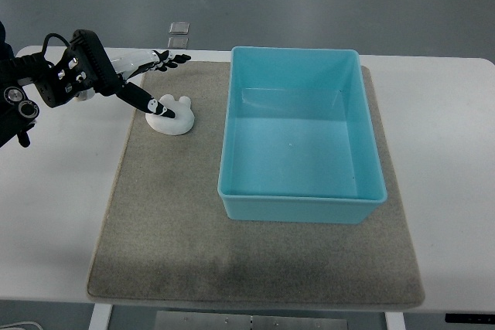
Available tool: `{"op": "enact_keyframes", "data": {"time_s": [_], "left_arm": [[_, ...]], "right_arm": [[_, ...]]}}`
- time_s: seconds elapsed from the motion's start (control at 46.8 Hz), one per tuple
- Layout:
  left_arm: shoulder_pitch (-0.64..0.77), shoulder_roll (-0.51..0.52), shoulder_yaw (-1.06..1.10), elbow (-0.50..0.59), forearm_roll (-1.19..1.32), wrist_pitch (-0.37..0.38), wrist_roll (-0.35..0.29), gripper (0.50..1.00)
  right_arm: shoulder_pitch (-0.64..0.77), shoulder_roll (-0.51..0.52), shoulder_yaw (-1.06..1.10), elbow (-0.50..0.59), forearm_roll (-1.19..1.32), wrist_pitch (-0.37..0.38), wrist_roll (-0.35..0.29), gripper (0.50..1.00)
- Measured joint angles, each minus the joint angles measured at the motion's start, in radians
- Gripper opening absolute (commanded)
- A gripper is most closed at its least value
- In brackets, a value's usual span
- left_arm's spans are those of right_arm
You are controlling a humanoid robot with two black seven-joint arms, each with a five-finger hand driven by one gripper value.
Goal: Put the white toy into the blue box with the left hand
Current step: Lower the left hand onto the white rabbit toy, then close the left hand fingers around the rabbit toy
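Note:
The white toy (171, 117) lies on the grey mat (170, 214), left of the blue box (300, 200). My left hand (147, 83) comes in from the upper left. Its fingers are spread: a dark fingertip (164, 111) touches the top of the toy, while the other fingers (172, 59) stretch out behind it, apart from the toy. The hand holds nothing. The blue box is open at the top and stands on the right part of the mat. The right arm does not show.
The mat lies on a white table (448, 129). Two small grey squares (179, 28) lie at the far table edge behind the hand.

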Motion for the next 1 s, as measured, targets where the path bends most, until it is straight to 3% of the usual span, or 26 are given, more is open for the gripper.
{"op": "enact_keyframes", "data": {"time_s": [0.278, 0.534, 0.833, 1.004], "left_arm": [[0.027, 0.023, 0.008, -0.054, 0.107, -0.002, -0.022, 0.930], [0.062, 0.057, 0.008, -0.106, 0.208, 0.004, -0.044, 0.864], [0.066, 0.057, 0.068, -0.098, 0.304, 0.114, -0.045, 0.849], [0.069, 0.056, 0.087, -0.097, 0.343, 0.161, -0.044, 0.814]], "right_arm": [[-0.001, 0.000, 0.001, 0.000, 0.000, 0.000, 0.000, 0.936], [0.000, 0.000, 0.001, 0.000, 0.000, 0.000, 0.000, 0.936], [-0.001, 0.000, 0.001, 0.000, 0.000, 0.000, 0.000, 0.936], [0.000, 0.000, 0.000, 0.000, 0.000, 0.000, 0.000, 0.936]]}}
